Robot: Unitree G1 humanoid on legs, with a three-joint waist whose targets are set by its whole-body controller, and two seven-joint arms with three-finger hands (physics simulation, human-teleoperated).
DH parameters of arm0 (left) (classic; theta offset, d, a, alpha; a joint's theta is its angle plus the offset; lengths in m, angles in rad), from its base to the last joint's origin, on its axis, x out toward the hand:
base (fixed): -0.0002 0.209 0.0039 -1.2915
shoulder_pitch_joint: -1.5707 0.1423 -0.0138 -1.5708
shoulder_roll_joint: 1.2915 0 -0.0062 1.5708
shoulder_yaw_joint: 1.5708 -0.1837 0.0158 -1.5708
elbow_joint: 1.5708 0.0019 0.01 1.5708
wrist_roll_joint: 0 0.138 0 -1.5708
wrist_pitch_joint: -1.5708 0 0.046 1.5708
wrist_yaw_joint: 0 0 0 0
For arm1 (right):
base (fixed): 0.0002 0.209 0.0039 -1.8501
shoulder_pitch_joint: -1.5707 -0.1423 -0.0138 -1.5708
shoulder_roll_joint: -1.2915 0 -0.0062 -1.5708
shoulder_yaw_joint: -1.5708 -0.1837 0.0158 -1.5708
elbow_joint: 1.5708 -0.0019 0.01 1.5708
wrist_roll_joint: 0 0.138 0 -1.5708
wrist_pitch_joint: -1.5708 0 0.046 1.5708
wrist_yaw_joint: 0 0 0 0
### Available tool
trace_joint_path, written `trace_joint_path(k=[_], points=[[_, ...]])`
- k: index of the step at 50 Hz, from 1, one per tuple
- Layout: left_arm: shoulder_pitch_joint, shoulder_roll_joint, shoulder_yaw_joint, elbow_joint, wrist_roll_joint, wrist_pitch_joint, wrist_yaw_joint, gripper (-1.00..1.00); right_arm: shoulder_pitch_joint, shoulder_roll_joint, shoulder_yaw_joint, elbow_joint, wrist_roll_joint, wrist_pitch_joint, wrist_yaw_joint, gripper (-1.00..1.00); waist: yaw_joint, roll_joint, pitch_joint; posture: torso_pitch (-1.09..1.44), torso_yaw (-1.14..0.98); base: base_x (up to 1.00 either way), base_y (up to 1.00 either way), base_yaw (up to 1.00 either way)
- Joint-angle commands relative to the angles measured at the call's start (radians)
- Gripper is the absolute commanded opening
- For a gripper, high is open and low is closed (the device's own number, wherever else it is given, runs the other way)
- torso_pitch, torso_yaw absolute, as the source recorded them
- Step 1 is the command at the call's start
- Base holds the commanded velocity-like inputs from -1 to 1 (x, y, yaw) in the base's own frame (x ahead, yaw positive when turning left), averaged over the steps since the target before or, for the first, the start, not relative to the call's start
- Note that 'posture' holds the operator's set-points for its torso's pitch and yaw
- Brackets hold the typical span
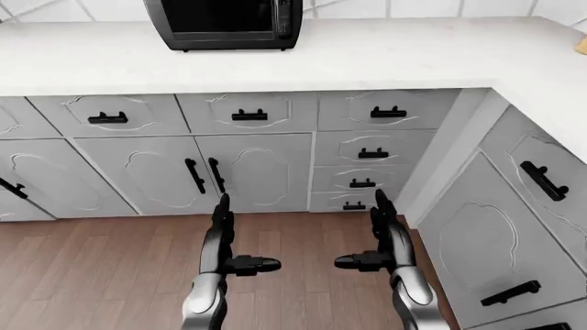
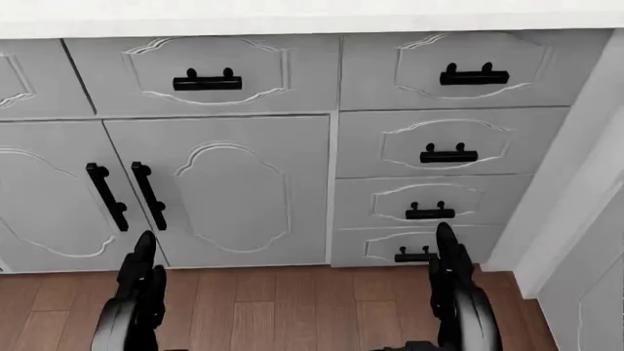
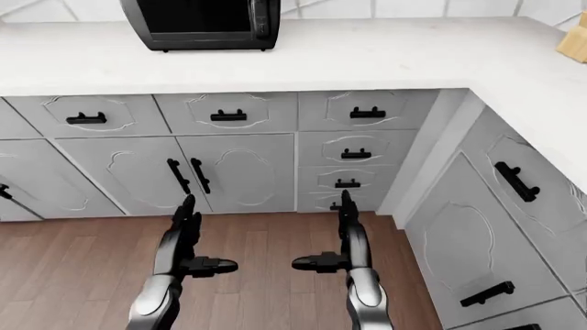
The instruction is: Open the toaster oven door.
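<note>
The approach step is in hand: the toaster oven (image 1: 228, 24) sits on the tabletop (image 1: 385, 58), well above and beyond the left robot hand (image 1: 223, 237) and the right robot hand (image 1: 383, 237). Both are spread, holding nothing, low over the floor (image 1: 82, 275). Next, step closer and raise a hand to its door.

The toaster oven (image 1: 223, 24) is cut off by the top edge of both eye views, so only its lower part shows, and the head view misses it altogether. A tan object (image 3: 574, 42) at the right edge of the right-eye view is cropped too far to identify. In the head view the left hand (image 2: 137, 292) and right hand (image 2: 459, 292) run off the bottom edge.
</note>
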Motion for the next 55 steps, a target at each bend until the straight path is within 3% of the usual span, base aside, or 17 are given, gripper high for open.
trace_joint_path(k=[1,3,4,5,7,8,10,16,21,29,37,39,41,44,48,52,55], points=[[-0.021,0.006,0.002,-0.110,-0.005,-0.045,-0.003,1.00,-0.032,-0.002,0.000,-0.070,0.006,-0.053,0.002,1.00,-0.002,-0.008,-0.001,0.00,0.00,0.00,0.00,0.00],[-0.015,0.006,0.004,-0.121,-0.002,-0.039,-0.005,1.00,-0.023,-0.003,0.006,-0.112,-0.003,-0.017,-0.001,1.00,0.008,-0.001,-0.062,0.00,0.00,0.00,0.00,0.00],[-0.013,0.007,0.004,-0.124,0.002,-0.035,-0.005,1.00,-0.016,-0.002,0.012,-0.132,-0.004,-0.003,0.004,1.00,0.008,-0.001,-0.052,0.00,0.00,0.00,0.00,0.00],[-0.012,0.006,0.003,-0.132,0.002,-0.028,-0.006,1.00,-0.015,-0.002,0.012,-0.155,-0.008,0.006,0.002,1.00,0.008,-0.007,-0.016,0.00,0.00,0.00,0.00,0.00],[-0.011,0.006,0.002,-0.173,0.004,0.006,-0.007,1.00,-0.013,-0.002,0.009,-0.180,-0.008,0.015,0.001,1.00,0.008,-0.006,-0.068,0.00,0.00,0.00,0.00,0.00],[-0.013,0.010,0.005,-0.231,0.007,0.057,-0.005,1.00,-0.013,-0.007,0.005,-0.244,-0.008,0.065,0.002,1.00,0.008,-0.006,-0.075,0.00,0.00,0.00,0.00,0.00],[-0.024,0.014,0.008,-0.314,0.009,0.132,-0.007,1.00,-0.015,-0.007,0.000,-0.226,-0.010,0.032,0.005,1.00,0.010,-0.006,-0.076,0.00,0.00,0.00,0.00,0.00],[-0.109,0.036,0.031,-0.457,0.029,0.310,-0.019,1.00,-0.062,-0.016,-0.011,-0.429,-0.007,0.213,0.010,1.00,0.010,-0.004,-0.083,0.00,0.00,0.00,0.00,0.00],[-0.241,0.071,0.065,-0.486,0.026,0.420,-0.028,1.00,-0.208,-0.048,-0.041,-0.523,-0.001,0.397,0.012,1.00,0.010,-0.002,-0.094,0.00,0.00,0.00,0.00,0.00],[-0.493,0.144,0.095,-0.448,0.022,0.547,-0.031,1.00,-0.416,-0.100,-0.079,-0.466,0.030,0.476,0.001,1.00,0.009,-0.003,-0.091,0.00,0.00,0.00,0.00,0.00],[-0.732,0.196,0.090,-0.260,0.014,0.545,-0.034,1.00,-0.654,-0.163,-0.094,-0.388,0.078,0.562,-0.022,1.00,0.010,-0.002,-0.082,0.00,0.00,0.00,0.00,0.00],[-0.764,0.202,0.089,-0.253,0.009,0.554,-0.035,1.00,-0.682,-0.176,-0.099,-0.393,0.088,0.582,-0.025,1.00,0.005,0.006,-0.100,0.00,0.00,0.00,0.20,0.00],[-0.773,0.207,0.088,-0.249,0.007,0.555,-0.037,1.00,-0.688,-0.182,-0.099,-0.396,0.094,0.586,-0.029,1.00,0.005,-0.031,-0.077,0.00,0.00,0.00,0.42,0.00],[-0.779,0.213,0.089,-0.276,0.006,0.579,-0.035,1.00,-0.686,-0.183,-0.101,-0.420,0.100,0.599,-0.035,1.00,0.001,-0.043,-0.090,0.00,0.00,0.00,0.42,0.00],[-0.765,0.222,0.098,-0.331,0.007,0.616,-0.038,1.00,-0.664,-0.179,-0.097,-0.485,0.112,0.624,-0.033,1.00,-0.007,0.000,-0.063,0.00,0.00,0.00,0.43,0.00],[-0.701,0.208,0.095,-0.398,0.017,0.625,-0.033,1.00,-0.635,-0.150,-0.077,-0.556,0.111,0.650,-0.047,1.00,-0.022,0.107,-0.086,0.00,0.00,0.00,0.43,0.00],[-0.699,0.207,0.093,-0.401,0.021,0.627,-0.034,1.00,-0.607,-0.142,-0.069,-0.544,0.102,0.612,-0.044,1.00,-0.009,0.067,-0.063,0.00,0.00,0.00,0.43,0.00]])
